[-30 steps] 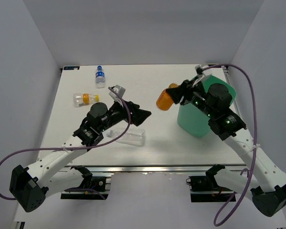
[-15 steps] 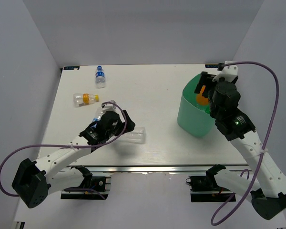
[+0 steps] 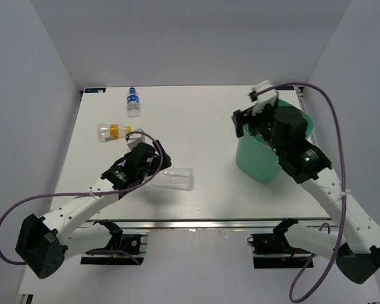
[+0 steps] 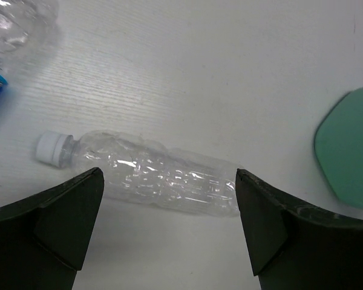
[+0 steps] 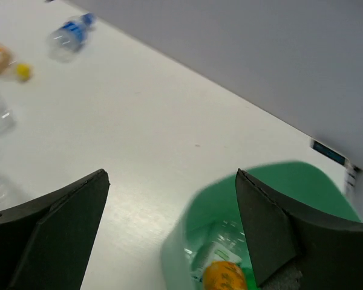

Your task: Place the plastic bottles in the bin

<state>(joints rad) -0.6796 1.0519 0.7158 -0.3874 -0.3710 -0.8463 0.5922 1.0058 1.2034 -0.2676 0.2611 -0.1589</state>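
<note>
White table [image 3: 196, 120] bears the plain clear bottle [image 4: 157, 178] lying flat, cap leftward.

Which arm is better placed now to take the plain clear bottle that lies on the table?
Left. The left tool hangs open over the clear bottle, seen between its fingers. The right tool, also open, is over the bin, across the table.

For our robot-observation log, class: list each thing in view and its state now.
Left gripper: open, over the plain clear bottle.
Plain clear bottle: lying capped on the table, ungripped.
Right gripper: open, empty, above the bin.
Bin: upright, holding the orange bottle.
Blue-label bottle: lying on the table.
Orange-band bottle: lying on the table.
</note>
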